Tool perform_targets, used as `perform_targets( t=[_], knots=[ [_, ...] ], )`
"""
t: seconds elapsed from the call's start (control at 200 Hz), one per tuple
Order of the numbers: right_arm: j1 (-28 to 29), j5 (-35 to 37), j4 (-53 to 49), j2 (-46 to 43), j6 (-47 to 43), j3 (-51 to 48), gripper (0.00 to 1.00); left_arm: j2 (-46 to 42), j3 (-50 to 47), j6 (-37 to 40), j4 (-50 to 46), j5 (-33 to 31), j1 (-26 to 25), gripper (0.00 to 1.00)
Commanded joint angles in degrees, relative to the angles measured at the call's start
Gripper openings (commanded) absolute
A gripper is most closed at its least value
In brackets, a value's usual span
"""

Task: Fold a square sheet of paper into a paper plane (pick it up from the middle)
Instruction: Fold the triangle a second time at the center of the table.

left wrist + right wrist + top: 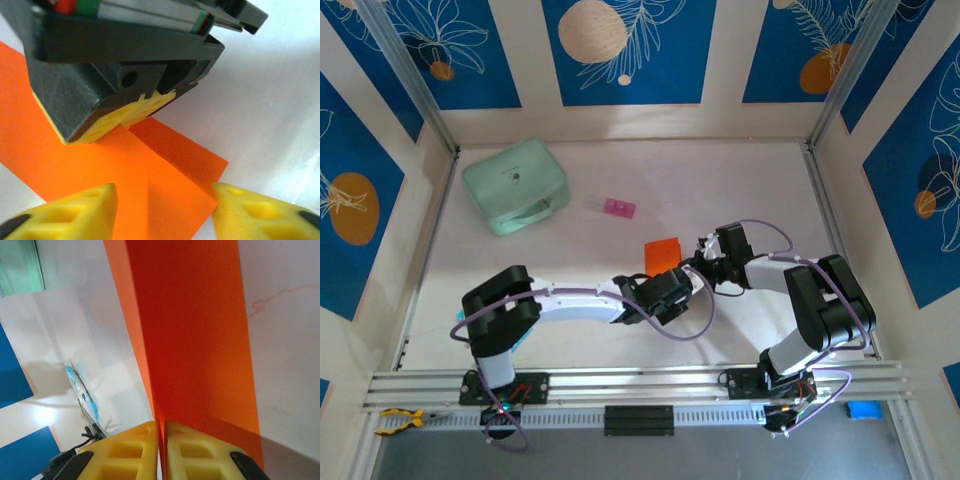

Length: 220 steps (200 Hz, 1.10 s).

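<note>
The square sheet of paper (662, 252) is bright orange and lies mid-table, folded over along a crease, with a darker flap (185, 150) on its right side. It has no dart shape. My right gripper (699, 264) is shut on the paper's edge, and its yellow fingertips (161, 442) pinch the upright orange fold (195, 330). These same fingertips appear in the left wrist view as yellow pads (132, 114) pressing on the sheet. My left gripper (672, 286) hovers low over the paper's near corner. It is open (162, 212), with one fingertip (75, 210) over the sheet and the other (250, 212) at its corner.
A mint-green case (515, 185) sits at the back left, and a small pink block (618, 208) lies to its right. Patterned blue walls close in the table on three sides. An aluminium rail (640, 380) runs along the near edge, with a blue item (865, 410) beyond its right end.
</note>
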Motion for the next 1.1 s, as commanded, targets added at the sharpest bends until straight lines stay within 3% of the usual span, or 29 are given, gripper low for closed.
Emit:
perform_targets(
  t=[0.0, 0.17, 0.32, 0.475, 0.71, 0.89, 1.095],
  knots=[
    [-0.31, -1.64, -1.65, 0.11, -0.42, 0.77, 0.13, 0.17, 1.03, 0.3, -1.09, -0.7, -0.34, 0.4],
    [-0.41, -0.76, -2.53, -0.61, -0.57, 0.62, 0.14, -0.61, 0.31, -1.21, -0.86, -1.09, -0.05, 0.16],
    [-1.1, 2.37, -6.01, -3.83, -1.07, 0.12, 0.18, -2.2, -0.37, -3.98, -0.79, 2.67, 1.48, 0.0],
    [-3.58, 5.74, -10.71, -9.38, -1.54, -1.47, 0.23, -4.29, -2.36, -9.17, 0.95, 11.77, 5.54, 0.0],
    [-5.88, 5.04, -14.13, -17.59, -1.31, -4.33, 0.23, -5.01, -5.32, -16.12, 5.69, 28.39, 12.23, 0.0],
    [-3.52, 3.29, -12.67, -19.92, 0.6, -7.03, 0.17, -4.32, -5.81, -18.09, 6.53, 32.37, 14.54, 0.0],
    [4.57, 3.56, -5.57, -17.59, 4.85, -8.98, 0.07, -4.16, -5.94, -19.08, 6.96, 34.2, 15.51, 0.0]
  ],
)
